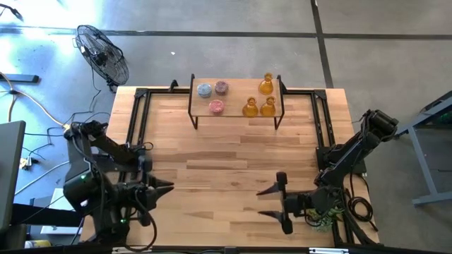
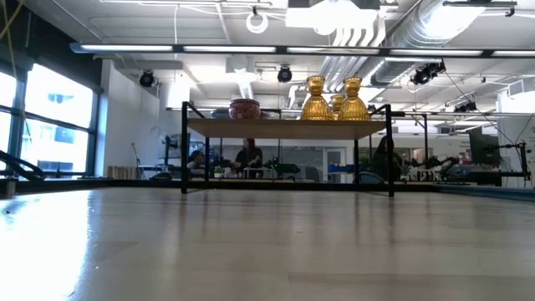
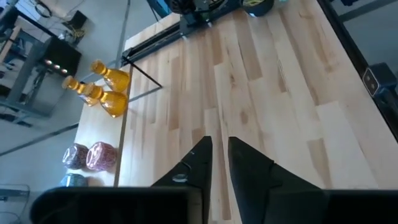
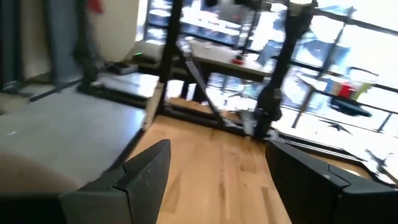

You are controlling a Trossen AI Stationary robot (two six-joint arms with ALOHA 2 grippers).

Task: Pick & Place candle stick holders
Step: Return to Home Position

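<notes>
Right end effector partly open, empty | left end effector nearly closed, empty | candle stick holders on shelf

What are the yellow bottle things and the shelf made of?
The amber holders look like glass: shiny, see-through, with light glinting on them. The shelf seems to be a pale wooden board with the grain showing, on thin black legs, likely metal.

Robotics lab in an open-plan industrial hall. Exposed silver ventilation ducts run overhead. Bare grey concrete floor with a black pedestal fan and loose pale cables. Pale wooden plank table on a black frame. People seated at desks behind, tall windows.
</notes>
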